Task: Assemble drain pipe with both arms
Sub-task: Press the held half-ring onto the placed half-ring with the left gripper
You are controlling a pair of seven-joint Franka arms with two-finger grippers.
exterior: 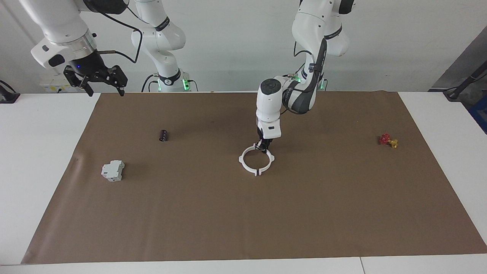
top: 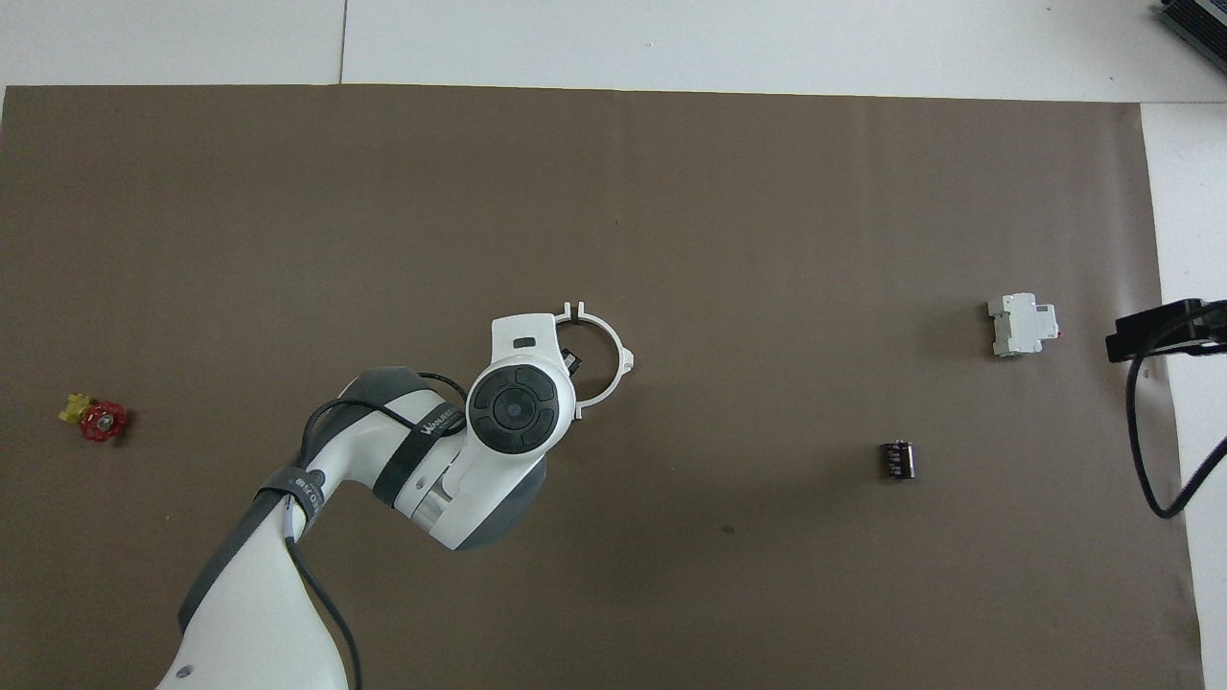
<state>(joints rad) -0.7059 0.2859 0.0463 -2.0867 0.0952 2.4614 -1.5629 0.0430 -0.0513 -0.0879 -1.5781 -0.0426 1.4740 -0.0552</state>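
Note:
The drain pipe lies mid-mat as two white half-ring arcs forming a ring. The arc toward the right arm's end (exterior: 242, 160) (top: 614, 341) lies free. My left gripper (exterior: 263, 146) (top: 570, 361) points straight down at the ring's rim nearest the robots, shut on the other arc (exterior: 271, 158). In the overhead view the left arm's hand hides most of that arc. The two end tabs farthest from the robots stand almost together, with a thin slit between them. My right gripper (exterior: 102, 82) (top: 1164, 331) waits open and empty, high over the mat's edge at the right arm's end.
A grey-white boxy block (exterior: 113, 170) (top: 1023, 324) and a small black cylinder (exterior: 163, 135) (top: 897, 459) lie toward the right arm's end. A red-and-yellow valve piece (exterior: 388, 140) (top: 94, 419) lies toward the left arm's end. Brown mat (exterior: 243, 220) covers the table.

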